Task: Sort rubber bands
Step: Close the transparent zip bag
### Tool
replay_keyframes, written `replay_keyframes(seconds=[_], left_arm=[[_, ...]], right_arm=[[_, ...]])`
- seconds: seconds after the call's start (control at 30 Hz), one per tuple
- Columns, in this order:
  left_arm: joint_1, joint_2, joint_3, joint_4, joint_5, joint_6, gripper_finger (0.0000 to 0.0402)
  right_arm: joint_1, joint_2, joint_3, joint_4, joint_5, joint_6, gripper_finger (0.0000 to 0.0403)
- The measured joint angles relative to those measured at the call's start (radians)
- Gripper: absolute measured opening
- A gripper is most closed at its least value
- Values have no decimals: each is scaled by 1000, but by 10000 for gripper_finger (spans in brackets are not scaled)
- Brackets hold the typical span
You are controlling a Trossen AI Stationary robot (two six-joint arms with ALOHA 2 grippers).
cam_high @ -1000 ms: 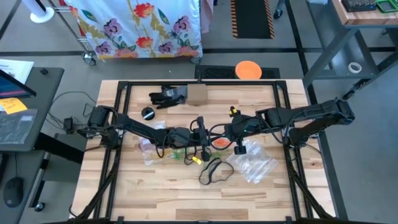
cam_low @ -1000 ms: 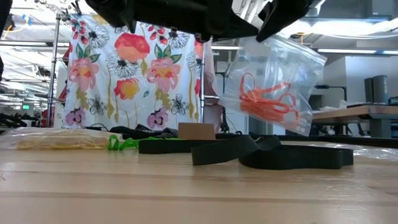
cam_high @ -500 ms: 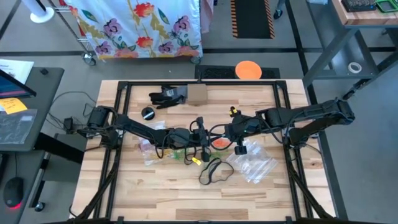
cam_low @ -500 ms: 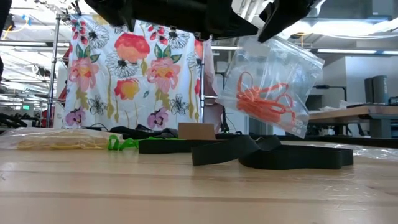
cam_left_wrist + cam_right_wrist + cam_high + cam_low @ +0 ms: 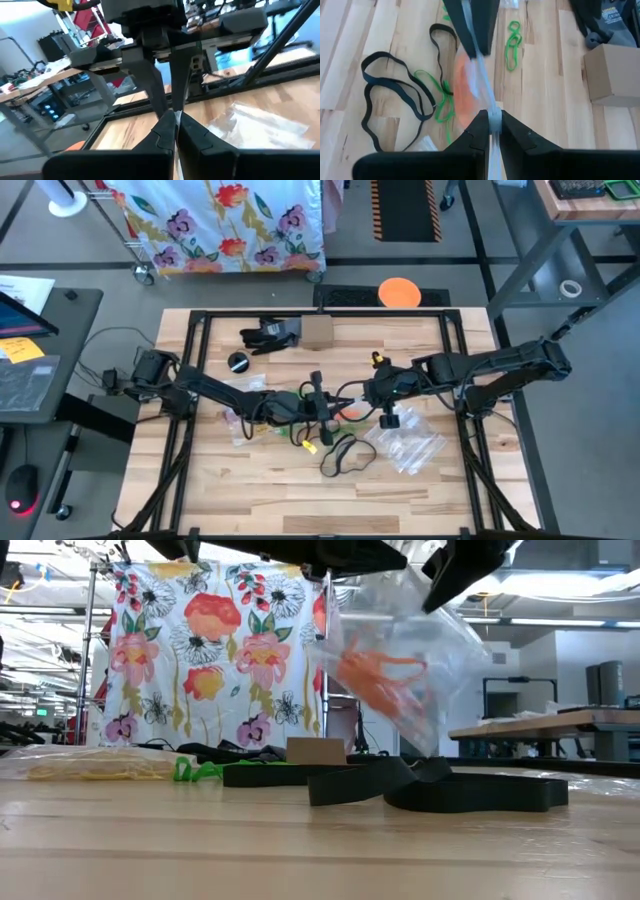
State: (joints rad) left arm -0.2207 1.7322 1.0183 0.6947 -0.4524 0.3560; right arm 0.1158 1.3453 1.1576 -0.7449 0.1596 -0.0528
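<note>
A clear zip bag (image 5: 392,670) with orange rubber bands (image 5: 465,87) in it hangs above the table's middle between my two grippers. My left gripper (image 5: 322,410) comes level from the table's left and is shut on the bag. My right gripper (image 5: 367,402) slants down from the right and is shut on it too. Black rubber bands (image 5: 345,452) and green rubber bands (image 5: 512,42) lie loose on the wood below. A bag of yellow rubber bands (image 5: 95,765) lies flat toward the left. My left gripper pinches the bag's upper edge (image 5: 470,37) between its two fingers, coming level from the table's left. The bag hangs below, clear of the table. My right gripper pinches the bag's upper edge (image 5: 491,114) at the other end, slanting down from the right. The film between the two holds is stretched, and the bag hangs tilted below the fingers.
A heap of clear bags (image 5: 410,442) lies right of the middle. A cardboard box (image 5: 317,332), a black glove (image 5: 268,335) and a small black round thing (image 5: 237,362) sit toward the far edge. The near part of the table (image 5: 270,500) is bare wood.
My left gripper has drawn a little toward the table's left and up, still shut on the bag. The bag has swung with it and tipped over more on its side, and the orange bands have shifted inside. My right gripper has kept its place.
</note>
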Motion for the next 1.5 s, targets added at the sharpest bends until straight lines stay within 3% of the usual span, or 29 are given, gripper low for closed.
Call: replay_keyframes(seconds=[0.8,1.1,1.5], left_arm=[[-86,-118,2,-178,-261,62,0],[-147,-139,2,-182,-469,145,0],[-161,-152,1,-186,-506,144,0]], right_arm=[[0,2,-2,-8,4,3,25],[-1,2,-2,-7,5,2,25],[0,2,-3,16,3,-2,26]])
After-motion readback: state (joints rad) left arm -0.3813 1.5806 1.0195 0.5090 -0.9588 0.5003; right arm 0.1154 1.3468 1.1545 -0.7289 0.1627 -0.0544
